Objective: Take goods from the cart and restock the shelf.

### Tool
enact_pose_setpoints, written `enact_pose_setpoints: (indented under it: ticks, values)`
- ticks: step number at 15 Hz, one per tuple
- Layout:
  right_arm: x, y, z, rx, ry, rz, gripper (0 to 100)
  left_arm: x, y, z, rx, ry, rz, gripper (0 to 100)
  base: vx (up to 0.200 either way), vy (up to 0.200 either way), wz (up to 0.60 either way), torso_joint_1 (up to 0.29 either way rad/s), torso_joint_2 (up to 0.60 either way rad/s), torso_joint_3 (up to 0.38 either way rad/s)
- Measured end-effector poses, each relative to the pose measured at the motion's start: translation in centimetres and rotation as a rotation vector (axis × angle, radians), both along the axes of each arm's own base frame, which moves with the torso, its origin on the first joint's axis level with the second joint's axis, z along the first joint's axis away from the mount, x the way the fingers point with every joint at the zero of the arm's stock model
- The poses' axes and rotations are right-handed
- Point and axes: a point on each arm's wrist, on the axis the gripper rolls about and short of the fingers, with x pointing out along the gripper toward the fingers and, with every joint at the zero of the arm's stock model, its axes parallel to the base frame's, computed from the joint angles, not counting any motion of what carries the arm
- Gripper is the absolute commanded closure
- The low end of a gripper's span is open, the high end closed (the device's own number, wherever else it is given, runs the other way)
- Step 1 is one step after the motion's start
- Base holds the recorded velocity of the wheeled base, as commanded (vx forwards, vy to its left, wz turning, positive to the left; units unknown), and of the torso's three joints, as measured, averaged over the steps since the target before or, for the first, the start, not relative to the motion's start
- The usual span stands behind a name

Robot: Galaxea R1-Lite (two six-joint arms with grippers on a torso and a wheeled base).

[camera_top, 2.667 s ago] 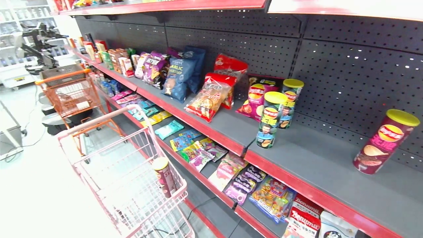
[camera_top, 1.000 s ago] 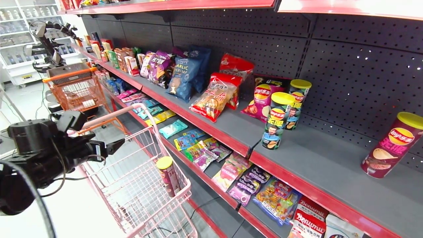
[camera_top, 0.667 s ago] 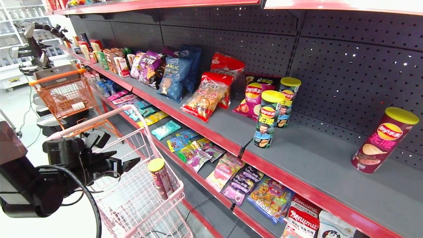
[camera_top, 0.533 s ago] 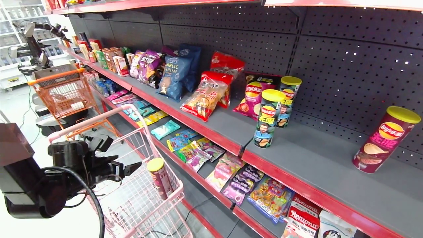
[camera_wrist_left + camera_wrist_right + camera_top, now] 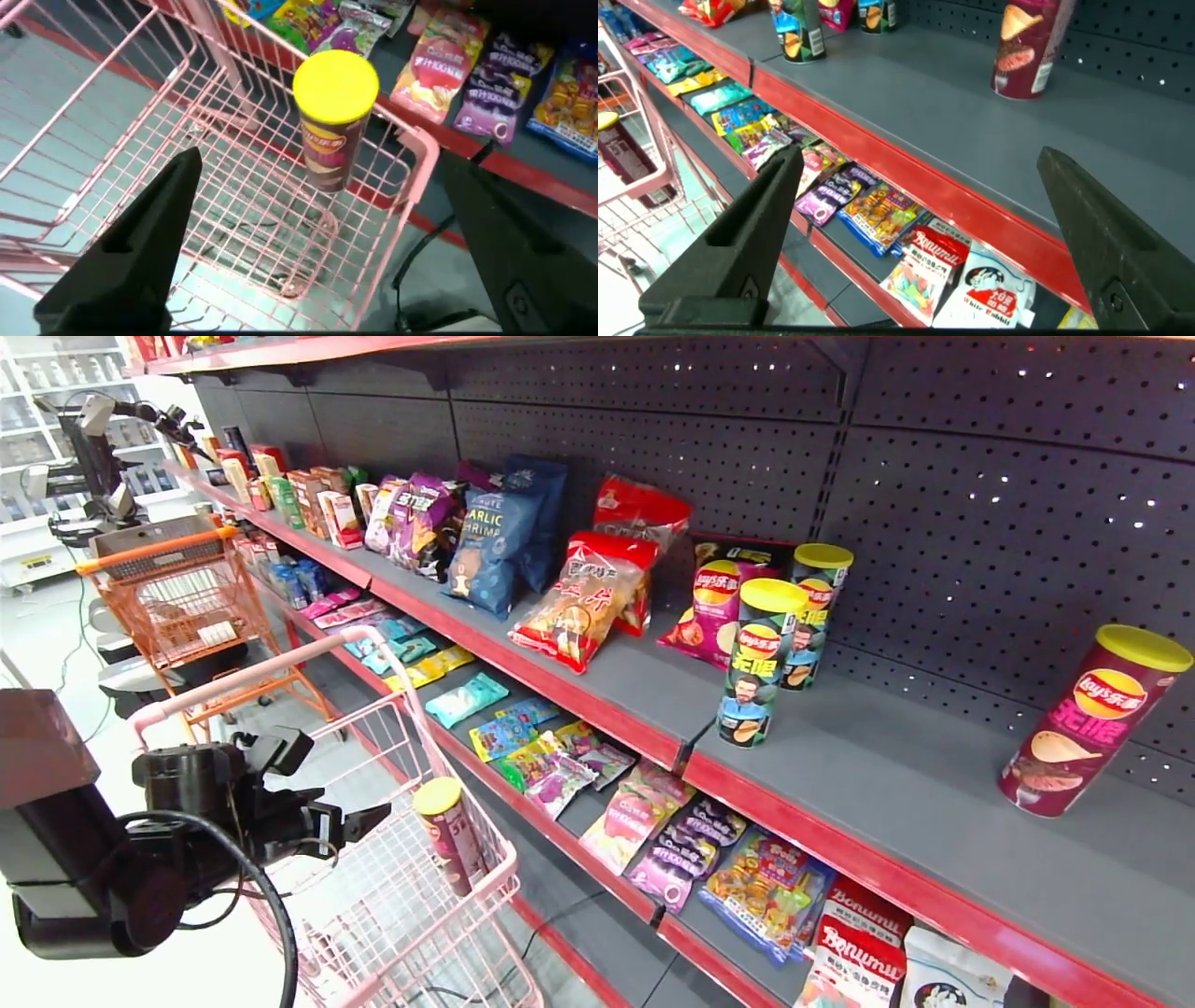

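A maroon chip can with a yellow lid (image 5: 450, 835) stands upright in the front right corner of the pink wire cart (image 5: 392, 896). My left gripper (image 5: 359, 823) hangs open over the cart, just left of the can and apart from it. In the left wrist view, the can (image 5: 334, 121) shows between the spread fingers of my left gripper (image 5: 318, 159). My right gripper (image 5: 920, 154) is open and empty, in front of the grey shelf (image 5: 906, 84). A second maroon can (image 5: 1083, 728) stands on that shelf at the right.
Two dark cans (image 5: 761, 663) and chip bags (image 5: 579, 611) stand on the middle shelf (image 5: 887, 775), with bare grey board between the cans and the maroon one. Snack packets (image 5: 560, 765) fill the lower shelf. An orange cart (image 5: 177, 597) stands farther down the aisle.
My left arm has come into the head view from the left and moved over the pink cart towards the can, its gripper open. The camera has shifted a little.
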Motion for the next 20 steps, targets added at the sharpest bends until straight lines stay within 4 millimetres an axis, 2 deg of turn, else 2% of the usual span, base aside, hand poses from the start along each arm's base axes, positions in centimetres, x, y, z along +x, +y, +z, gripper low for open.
enact_pose_setpoints:
  ticks: [4,11,14,20]
  values:
    - [0.0,0.0,0.0,0.001,0.000,0.000,0,-0.3,1.3,-0.3,0.005,0.013,0.053,0,0.000,0.000,0.00,-0.148,0.34,0.186]
    - [0.0,0.0,0.0,0.003,0.000,-0.001,0,0.0,2.2,-1.0,0.028,0.019,0.059,0,0.000,0.000,0.00,-0.145,0.34,0.190]
    - [0.0,0.0,0.0,0.002,0.001,-0.001,0,0.4,2.3,-1.5,0.025,0.007,0.040,0,0.000,0.000,0.00,-0.113,0.29,0.160]
    - [0.0,0.0,0.0,0.000,0.001,-0.001,0,1.4,1.7,-2.2,0.020,-0.031,-0.012,0,0.000,0.000,0.00,-0.003,0.01,0.005]
